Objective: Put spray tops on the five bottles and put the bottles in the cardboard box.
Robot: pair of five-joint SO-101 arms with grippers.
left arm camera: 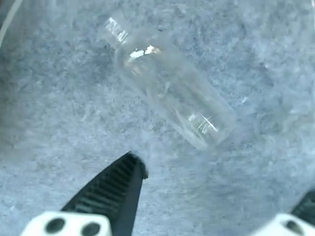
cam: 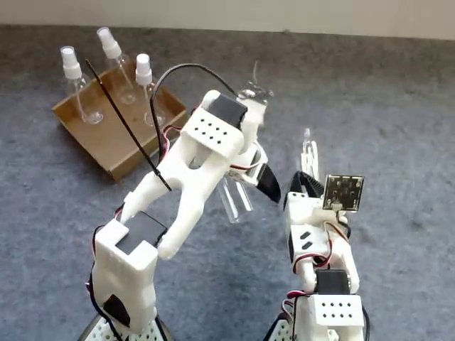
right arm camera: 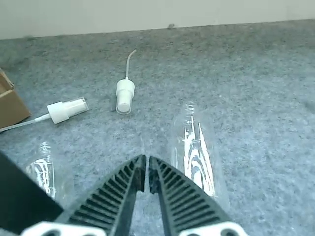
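A clear bottle (left arm camera: 172, 98) without a top lies on the grey carpet below my left gripper (left arm camera: 221, 179), which hangs open above it, apart from it. In the high view this bottle (cam: 236, 199) lies under the left arm. My right gripper (right arm camera: 147, 169) is shut on nothing and hovers beside a second open bottle (right arm camera: 197, 157), which the high view shows (cam: 309, 150) just beyond it. Two loose spray tops (right arm camera: 66, 110) (right arm camera: 124, 96) lie farther out. The cardboard box (cam: 106, 138) holds three capped bottles (cam: 78, 89).
The box sits at the table's far left, its corner (right arm camera: 10, 105) visible to the right wrist. A black cable (cam: 124, 121) from the left arm crosses over the box. Bare carpet extends to the right and far side.
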